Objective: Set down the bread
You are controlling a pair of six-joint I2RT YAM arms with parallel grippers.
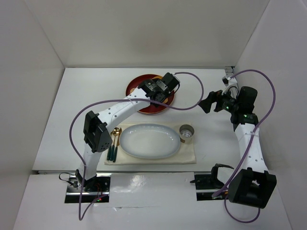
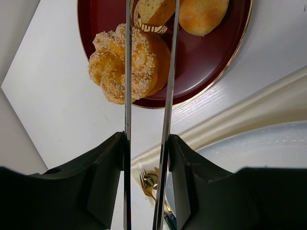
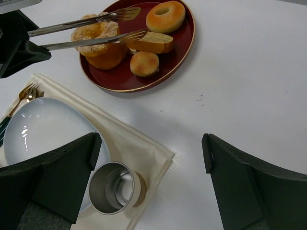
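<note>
The bread, a small tan slice with a brown crust, lies on the red plate beside a donut, a round bun and a flower-shaped pastry. My left gripper is shut on metal tongs. It hovers over the red plate. The tong arms stand apart, and the bread shows between their tips. One tip lies at the bread's end. My right gripper is open and empty, right of the mat.
A white oval plate lies on a cream cloth mat. A metal cup stands at its right. A gold fork and spoon lie at its left. White walls enclose the table.
</note>
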